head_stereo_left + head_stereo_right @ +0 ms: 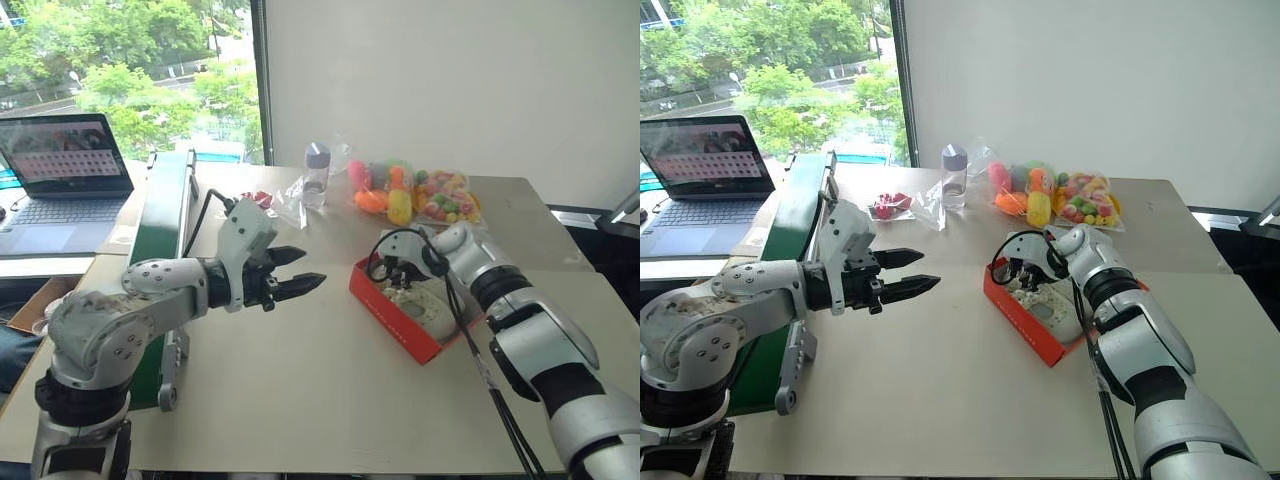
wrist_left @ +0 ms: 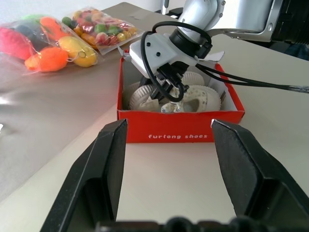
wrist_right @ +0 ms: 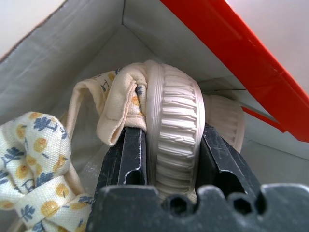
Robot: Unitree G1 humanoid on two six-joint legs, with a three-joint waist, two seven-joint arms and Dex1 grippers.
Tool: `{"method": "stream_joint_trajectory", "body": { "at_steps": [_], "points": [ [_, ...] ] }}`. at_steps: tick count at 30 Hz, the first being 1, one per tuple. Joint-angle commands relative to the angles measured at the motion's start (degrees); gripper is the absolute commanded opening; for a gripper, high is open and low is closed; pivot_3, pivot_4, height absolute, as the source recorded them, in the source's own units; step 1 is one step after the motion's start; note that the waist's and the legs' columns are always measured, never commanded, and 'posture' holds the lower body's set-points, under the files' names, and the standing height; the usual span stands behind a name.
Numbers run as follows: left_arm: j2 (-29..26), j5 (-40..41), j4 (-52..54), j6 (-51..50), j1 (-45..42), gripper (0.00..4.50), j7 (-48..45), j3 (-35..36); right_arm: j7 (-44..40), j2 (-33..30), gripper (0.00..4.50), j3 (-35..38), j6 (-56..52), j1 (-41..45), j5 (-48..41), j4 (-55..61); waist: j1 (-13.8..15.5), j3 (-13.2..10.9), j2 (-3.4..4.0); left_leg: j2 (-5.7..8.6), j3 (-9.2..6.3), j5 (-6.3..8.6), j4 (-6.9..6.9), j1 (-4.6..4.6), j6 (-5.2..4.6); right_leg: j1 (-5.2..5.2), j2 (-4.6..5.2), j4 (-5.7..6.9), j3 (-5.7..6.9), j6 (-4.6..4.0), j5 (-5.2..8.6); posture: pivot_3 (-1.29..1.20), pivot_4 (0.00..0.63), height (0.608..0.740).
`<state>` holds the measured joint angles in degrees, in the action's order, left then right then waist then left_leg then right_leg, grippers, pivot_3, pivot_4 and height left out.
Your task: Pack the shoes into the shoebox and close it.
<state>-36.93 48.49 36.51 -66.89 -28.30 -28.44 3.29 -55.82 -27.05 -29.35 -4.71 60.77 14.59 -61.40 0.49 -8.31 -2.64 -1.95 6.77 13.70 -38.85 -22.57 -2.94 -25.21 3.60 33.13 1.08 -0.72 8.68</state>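
Observation:
The red shoebox (image 1: 392,316) stands open on the table, right of centre, its white interior (image 3: 72,53) showing. Both shoes lie inside it. One cream shoe (image 3: 176,121) with a ribbed sole is held on edge by my right gripper (image 3: 174,145), whose fingers are shut on the sole down in the box (image 2: 178,128). The other shoe (image 2: 200,99), cream with a small flower print, lies beside it. My left gripper (image 1: 312,267) hangs open and empty above the table, to the left of the box and pointing at it.
Two bags of colourful toys (image 1: 445,195) and a clear bottle (image 1: 316,172) stand behind the box. A small bag with something red (image 1: 890,205) lies at the back. A green frame (image 1: 160,230) and a laptop (image 1: 65,160) are at the left.

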Motion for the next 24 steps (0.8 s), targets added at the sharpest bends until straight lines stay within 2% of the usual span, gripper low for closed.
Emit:
{"method": "stream_joint_trajectory", "body": {
  "at_steps": [1, 7, 9, 13, 17, 24],
  "points": [
    [-0.9, -0.3, 0.7, 1.4, -1.1, 2.94, -1.2, -1.3, 3.2, 0.7, 0.86, 3.9, -4.4, -2.7, -0.7, -2.7, 0.0, 0.0, 0.00, 0.00, 0.03, 0.00, 0.00, -0.02, 0.00, -0.01, 0.01, 0.00, -0.01, 0.02, -0.01, 0.00, 0.150, 0.740],
    [-3.4, -0.4, 0.7, 2.2, -0.9, 2.94, -4.4, -3.3, -5.8, 1.4, 0.85, 8.3, -10.4, -6.6, -4.4, 5.5, -0.5, 0.1, -0.10, -0.01, 0.03, -0.05, 0.00, 0.13, 0.08, 0.01, -0.06, 0.46, -0.03, 0.02, -0.01, 0.00, 0.150, 0.740],
    [-4.1, -1.2, 0.1, 2.9, -1.0, 2.94, -5.3, -3.9, -6.5, 0.9, 1.85, 10.4, -12.0, -6.9, -5.7, 8.8, -0.6, 0.2, -0.17, 0.05, 0.05, -0.12, -0.04, 0.47, 0.18, 0.06, -0.05, 1.02, -0.21, 0.01, -0.01, 0.00, 0.150, 0.740],
    [-4.9, -3.0, -1.5, 4.6, -1.6, 2.94, -6.8, -5.2, -6.7, -0.3, 3.06, 12.8, -16.3, -7.2, -7.0, 14.6, -0.8, 0.1, -0.04, 0.11, 0.03, -0.23, 0.68, 0.18, 0.37, -0.56, -0.20, 1.06, -0.25, -0.29, 0.30, 0.00, 0.150, 0.740],
    [-4.9, -4.2, -2.3, 5.8, -2.1, 2.94, -8.0, -6.3, -8.3, -1.9, 4.48, 13.5, -20.6, -8.8, -7.8, 22.4, -1.2, 0.1, 0.01, 0.08, -0.01, -0.43, 0.73, -0.22, -0.01, -1.02, -0.27, 1.18, -0.22, -0.43, 0.13, 0.00, 0.150, 0.740],
    [-4.7, -5.7, -3.3, 7.1, -2.1, 2.94, -9.5, -7.3, -8.4, -4.2, 4.48, 16.7, -30.4, -9.1, -11.5, 34.8, -1.1, -0.3, 0.21, 0.18, -0.02, -0.44, 0.72, -0.38, -0.09, -1.09, -0.19, 1.03, -0.20, -0.22, 0.47, 0.00, 0.150, 0.740]
  ]
}}
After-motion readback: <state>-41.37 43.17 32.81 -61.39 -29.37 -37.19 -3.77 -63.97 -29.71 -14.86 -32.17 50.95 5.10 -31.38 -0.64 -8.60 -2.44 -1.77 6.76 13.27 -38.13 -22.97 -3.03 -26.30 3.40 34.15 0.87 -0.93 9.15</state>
